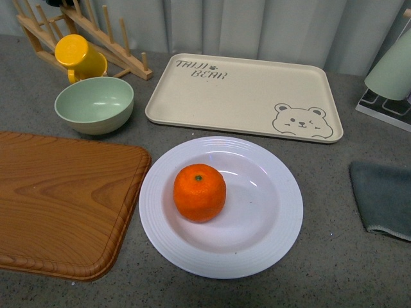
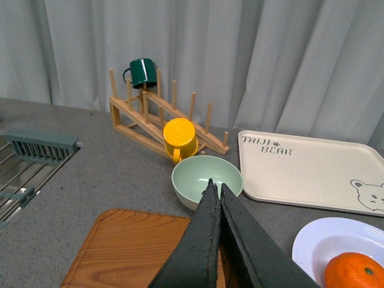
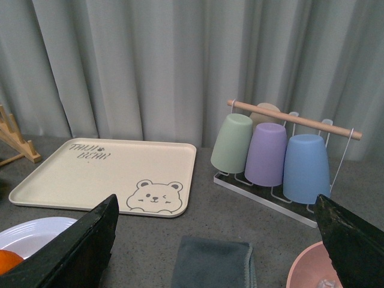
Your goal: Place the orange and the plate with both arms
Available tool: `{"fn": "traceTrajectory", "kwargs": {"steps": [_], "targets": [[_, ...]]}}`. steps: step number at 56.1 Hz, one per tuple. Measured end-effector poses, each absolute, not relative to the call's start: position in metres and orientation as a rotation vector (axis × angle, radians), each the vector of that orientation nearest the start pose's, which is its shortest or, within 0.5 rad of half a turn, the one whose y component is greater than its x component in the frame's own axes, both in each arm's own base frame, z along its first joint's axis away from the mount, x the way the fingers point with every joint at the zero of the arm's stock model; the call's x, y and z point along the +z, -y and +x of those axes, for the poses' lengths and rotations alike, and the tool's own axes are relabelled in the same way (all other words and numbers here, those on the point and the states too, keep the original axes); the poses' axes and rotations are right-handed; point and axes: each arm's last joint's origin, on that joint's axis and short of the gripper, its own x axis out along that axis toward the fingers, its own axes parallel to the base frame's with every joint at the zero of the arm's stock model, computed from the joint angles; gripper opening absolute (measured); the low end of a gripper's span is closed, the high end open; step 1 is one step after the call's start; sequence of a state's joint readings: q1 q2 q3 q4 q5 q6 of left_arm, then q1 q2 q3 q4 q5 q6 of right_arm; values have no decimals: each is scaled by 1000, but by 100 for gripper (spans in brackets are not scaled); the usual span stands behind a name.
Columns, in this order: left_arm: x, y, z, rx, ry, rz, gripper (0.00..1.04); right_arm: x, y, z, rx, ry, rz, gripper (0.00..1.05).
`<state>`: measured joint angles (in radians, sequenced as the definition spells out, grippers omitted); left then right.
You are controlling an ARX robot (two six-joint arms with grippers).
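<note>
The orange point(image 1: 200, 192) rests left of centre inside the white ribbed plate point(image 1: 279, 218) on the grey counter in the front view; neither arm shows there. In the left wrist view my left gripper point(image 2: 216, 187) is shut with nothing between its fingers, held above the wooden board point(image 2: 132, 246), with the orange point(image 2: 354, 271) and the plate point(image 2: 318, 240) off to one side. My right gripper point(image 3: 217, 207) stands wide open above the grey cloth point(image 3: 213, 264); a sliver of the orange point(image 3: 7, 261) on the plate point(image 3: 36, 231) shows at the frame's edge.
A beige bear tray point(image 1: 244, 96) lies behind the plate. A pale green bowl point(image 1: 94, 104), a yellow cup point(image 1: 78, 56) and a wooden rack point(image 1: 83, 32) stand at the back left. The wooden board point(image 1: 64, 199) lies left, a grey cloth point(image 1: 383, 199) right. A cup stand point(image 3: 270, 156) and a pink bowl point(image 3: 318, 270) are further right.
</note>
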<state>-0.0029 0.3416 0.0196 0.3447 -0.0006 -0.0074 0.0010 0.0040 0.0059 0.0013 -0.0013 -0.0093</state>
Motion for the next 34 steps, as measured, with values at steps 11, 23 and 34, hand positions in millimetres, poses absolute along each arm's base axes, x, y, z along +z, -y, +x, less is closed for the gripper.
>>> {"fn": "traceTrajectory", "kwargs": {"steps": [11, 23, 34], "targets": [[174, 0, 115, -2, 23, -7, 4, 165, 0, 98, 2, 3, -9, 95], [173, 0, 110, -2, 23, -7, 4, 165, 0, 98, 2, 3, -9, 95], [169, 0, 98, -3, 5, -7, 4, 165, 0, 98, 2, 3, -9, 95]]}}
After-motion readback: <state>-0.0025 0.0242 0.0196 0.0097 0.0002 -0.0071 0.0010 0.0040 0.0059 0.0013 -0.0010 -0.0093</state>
